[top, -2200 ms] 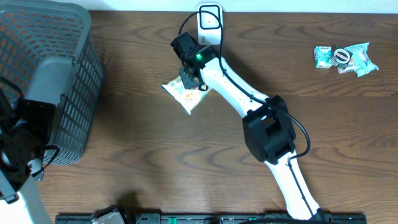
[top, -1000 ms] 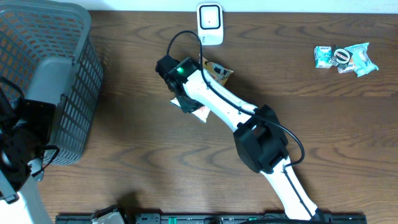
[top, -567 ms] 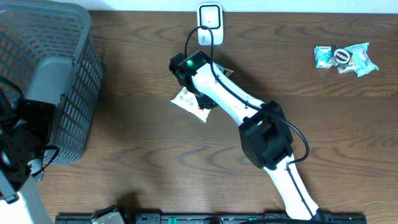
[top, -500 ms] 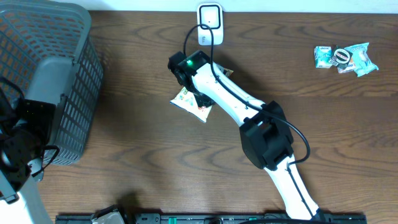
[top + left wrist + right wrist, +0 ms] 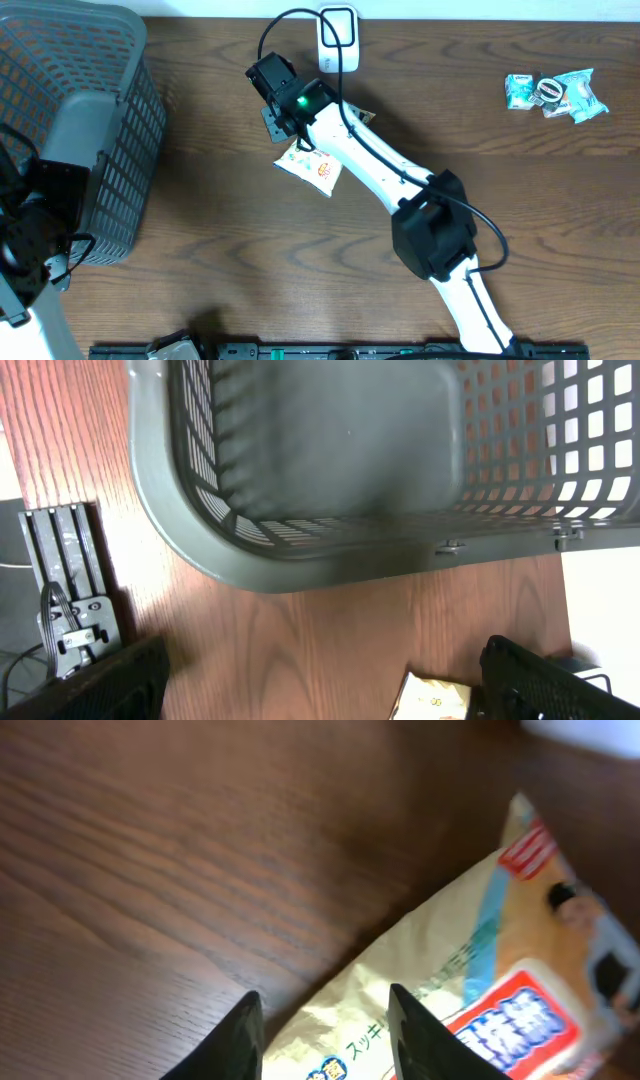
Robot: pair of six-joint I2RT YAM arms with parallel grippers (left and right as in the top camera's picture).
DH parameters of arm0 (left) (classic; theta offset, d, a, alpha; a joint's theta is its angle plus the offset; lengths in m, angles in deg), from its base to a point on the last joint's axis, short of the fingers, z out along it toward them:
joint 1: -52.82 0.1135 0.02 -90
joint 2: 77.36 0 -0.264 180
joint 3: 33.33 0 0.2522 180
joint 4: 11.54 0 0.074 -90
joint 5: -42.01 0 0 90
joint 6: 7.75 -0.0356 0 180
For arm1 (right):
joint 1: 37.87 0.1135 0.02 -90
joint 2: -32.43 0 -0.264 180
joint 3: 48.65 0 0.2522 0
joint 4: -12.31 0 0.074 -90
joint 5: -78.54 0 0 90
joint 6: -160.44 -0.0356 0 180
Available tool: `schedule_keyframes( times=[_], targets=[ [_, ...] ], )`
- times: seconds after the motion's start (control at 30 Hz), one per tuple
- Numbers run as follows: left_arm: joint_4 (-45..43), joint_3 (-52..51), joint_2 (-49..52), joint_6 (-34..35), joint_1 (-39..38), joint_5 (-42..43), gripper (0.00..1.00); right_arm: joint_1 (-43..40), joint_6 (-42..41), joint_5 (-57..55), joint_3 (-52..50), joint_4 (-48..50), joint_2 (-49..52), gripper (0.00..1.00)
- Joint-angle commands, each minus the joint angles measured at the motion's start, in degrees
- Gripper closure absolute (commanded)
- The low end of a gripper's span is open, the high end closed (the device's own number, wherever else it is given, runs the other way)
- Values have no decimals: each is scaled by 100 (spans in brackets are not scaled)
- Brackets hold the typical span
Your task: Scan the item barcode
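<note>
The snack packet (image 5: 312, 166) lies flat on the wooden table (image 5: 220, 260), printed face up. In the overhead view it sits just below and to the outer side of the right gripper (image 5: 272, 114). In the right wrist view the packet (image 5: 470, 990) fills the space beyond and between the two black fingertips (image 5: 245, 1032). Its near edge runs diagonally across the gap, and its red and blue label is off to one side of the far finger.

The right gripper (image 5: 325, 1032) has its fingers a modest way apart. They pinch nothing, as the packet rests on the wood beneath them rather than in their grasp. The white scanner (image 5: 338, 40) stands at the table's far edge, beyond the right fingers and well apart from the packet. A corner of the same packet (image 5: 362, 116) peeks out from under the right arm, behind the fingers.

The left gripper (image 5: 325, 660) is spread wide, with its dark fingers (image 5: 105, 685) at the bottom corners of the left wrist view and nothing held between them. The grey mesh basket (image 5: 300, 555) lies straight ahead of those fingers, and its rounded rim is near them. Far to the outer side of the right fingers, a small cluster of pale blue packets (image 5: 556, 92) rests on the wood.
</note>
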Motion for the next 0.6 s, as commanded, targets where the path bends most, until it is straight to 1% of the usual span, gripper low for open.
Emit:
schedule_keyframes(
  times=[0.0,0.07,0.17,0.27,0.33,0.43,0.57],
  targets=[
    [269,37,0,31,28,-55,2,7,105,52,26,-284,411,65],
    [269,37,0,31,28,-55,2,-2,85,-227,26,-619,481,68],
    [269,37,0,31,28,-55,2,-9,-11,-721,26,-1086,492,69],
    [269,37,0,31,28,-55,3,-20,-55,-1058,28,-1635,492,77],
    [269,37,0,31,28,-55,2,-31,-267,-1338,28,-2076,492,82],
    [269,37,0,31,28,-55,2,-52,-544,-1838,35,-2634,472,83],
    [269,37,0,31,28,-55,2,-28,-577,-2081,42,-2798,352,80]
  ],
)
